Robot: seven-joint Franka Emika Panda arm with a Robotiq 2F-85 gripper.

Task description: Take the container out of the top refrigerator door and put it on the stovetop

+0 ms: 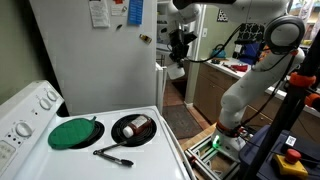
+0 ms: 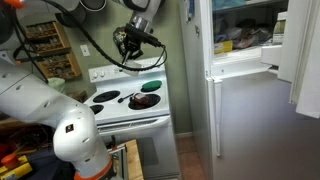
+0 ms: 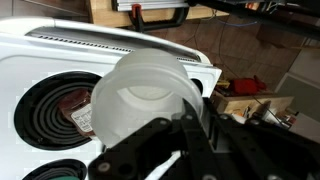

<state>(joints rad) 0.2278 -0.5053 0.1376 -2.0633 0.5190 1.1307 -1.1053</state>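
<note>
My gripper [image 3: 186, 128] is shut on the container [image 3: 148, 96], a translucent whitish tub that fills the middle of the wrist view. In both exterior views the gripper [image 1: 179, 48] [image 2: 131, 40] hangs in the air, higher than the stovetop. The tub shows under the fingers [image 1: 176, 71]. In the wrist view the white stovetop [image 3: 60, 62] and a black coil burner [image 3: 40, 115] lie below the tub. The top refrigerator door [image 2: 304, 60] stands open at the far right, with the lit upper compartment [image 2: 240, 30] beside it.
A round green disc [image 1: 72, 132] covers one burner. A black burner pan with a shiny item [image 1: 133, 128] [image 2: 145, 100] is next to it. A black utensil [image 1: 113, 155] lies at the stove's front. The fridge's side panel [image 1: 95, 60] with papers stands behind the stove.
</note>
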